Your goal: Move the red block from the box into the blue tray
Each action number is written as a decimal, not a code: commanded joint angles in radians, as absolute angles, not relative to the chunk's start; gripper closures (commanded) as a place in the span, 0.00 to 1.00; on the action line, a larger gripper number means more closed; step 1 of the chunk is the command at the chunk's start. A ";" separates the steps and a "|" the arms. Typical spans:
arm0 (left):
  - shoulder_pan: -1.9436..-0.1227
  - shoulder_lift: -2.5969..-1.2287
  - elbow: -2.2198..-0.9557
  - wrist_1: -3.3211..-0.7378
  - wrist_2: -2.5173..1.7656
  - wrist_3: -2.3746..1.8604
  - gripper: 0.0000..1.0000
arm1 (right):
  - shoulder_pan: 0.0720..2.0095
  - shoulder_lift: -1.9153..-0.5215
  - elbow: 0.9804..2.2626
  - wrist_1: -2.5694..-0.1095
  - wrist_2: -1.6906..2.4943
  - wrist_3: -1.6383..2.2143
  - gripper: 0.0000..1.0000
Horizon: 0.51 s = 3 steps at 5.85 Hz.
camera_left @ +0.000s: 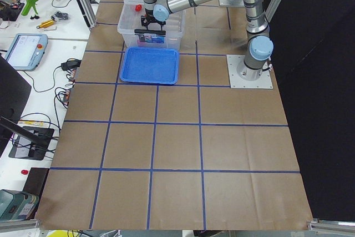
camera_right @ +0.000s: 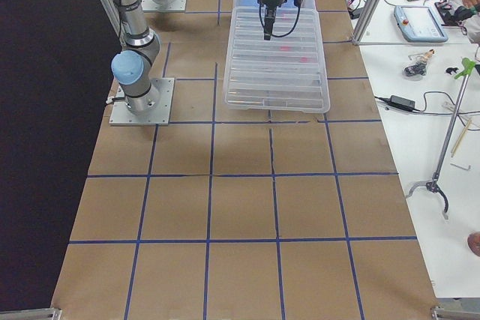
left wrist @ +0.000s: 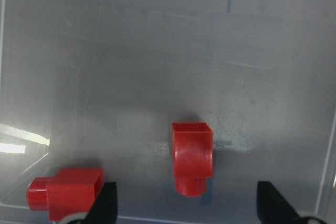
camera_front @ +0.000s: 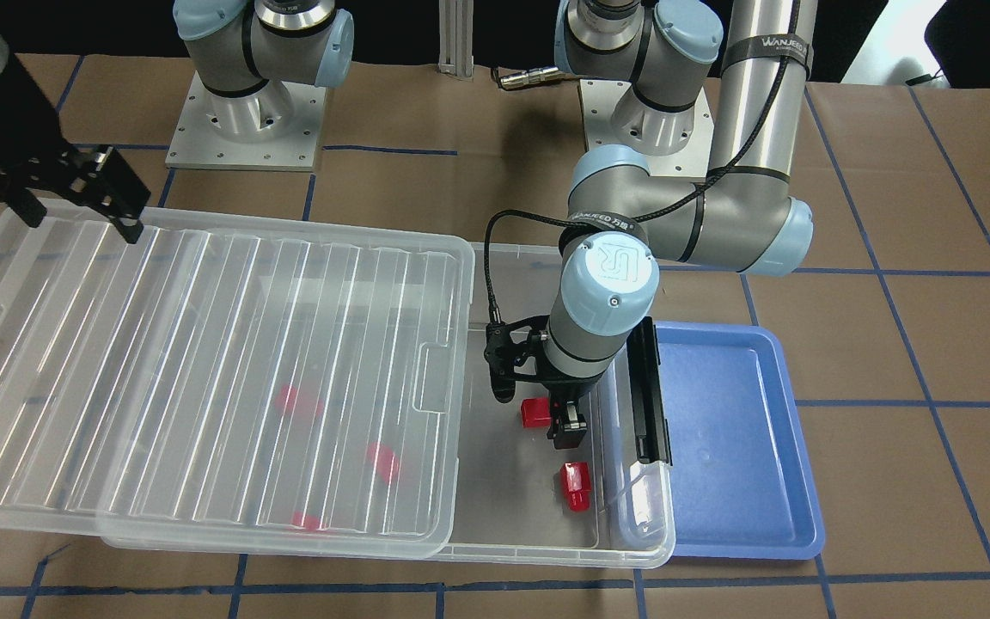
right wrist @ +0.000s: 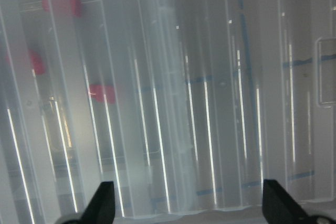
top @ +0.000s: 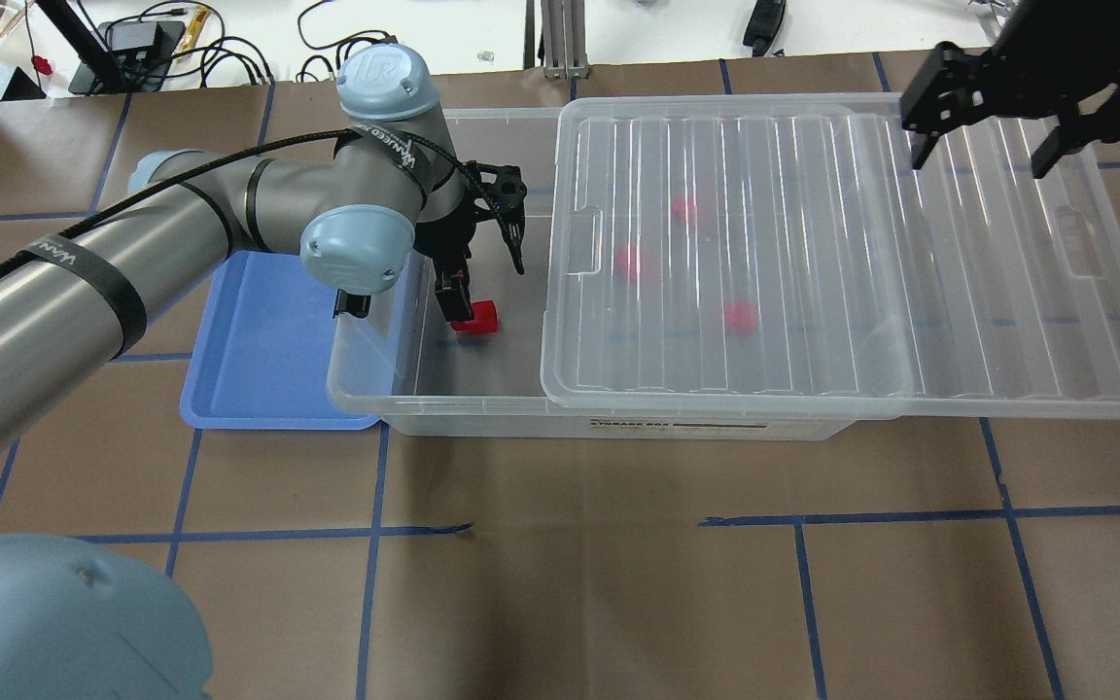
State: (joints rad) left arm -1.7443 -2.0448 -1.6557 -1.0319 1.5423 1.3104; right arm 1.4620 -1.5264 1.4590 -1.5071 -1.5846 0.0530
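Note:
The box [camera_front: 546, 550] lies with its ribbed lid [camera_front: 203, 370] slid aside, so the end by the blue tray [camera_front: 736, 447] is uncovered. My left gripper [camera_front: 565, 425] is open and reaches down into that uncovered end. Two red blocks lie there on the floor, one [camera_front: 535, 413] next to the fingers and one [camera_front: 577, 484] farther out. In the left wrist view a red block [left wrist: 192, 163] lies between the open fingers [left wrist: 105, 203] and another [left wrist: 65, 192] lies to the left. My right gripper [top: 983, 154] is open and empty above the lid's far end.
Three more red blocks [top: 628, 261] show blurred under the lid [top: 813, 243]. A black latch bar [camera_front: 650, 391] stands at the box's end beside the tray. The blue tray [top: 259, 340] holds nothing. Brown paper with blue tape lines covers the table.

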 commanded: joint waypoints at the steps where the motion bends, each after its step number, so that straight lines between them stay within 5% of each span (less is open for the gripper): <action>1: -1.750 -2.109 -1.686 -0.907 1.542 1.312 0.06 | 1.543 -1.520 1.466 -1.514 -1.541 0.104 0.00; 2: -1.749 -2.115 -1.690 -0.908 1.542 1.313 0.08 | 1.543 -1.516 1.466 -1.514 -1.529 0.101 0.00; 3: -1.750 -2.124 -1.689 -0.911 1.545 1.331 0.23 | 1.542 -1.514 1.470 -1.513 -1.542 0.094 0.00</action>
State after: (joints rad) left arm -1.7492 -2.1148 -1.6881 -0.9133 1.5426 1.3189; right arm 1.5406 -1.5163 1.4669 -1.5133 -1.5388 0.0986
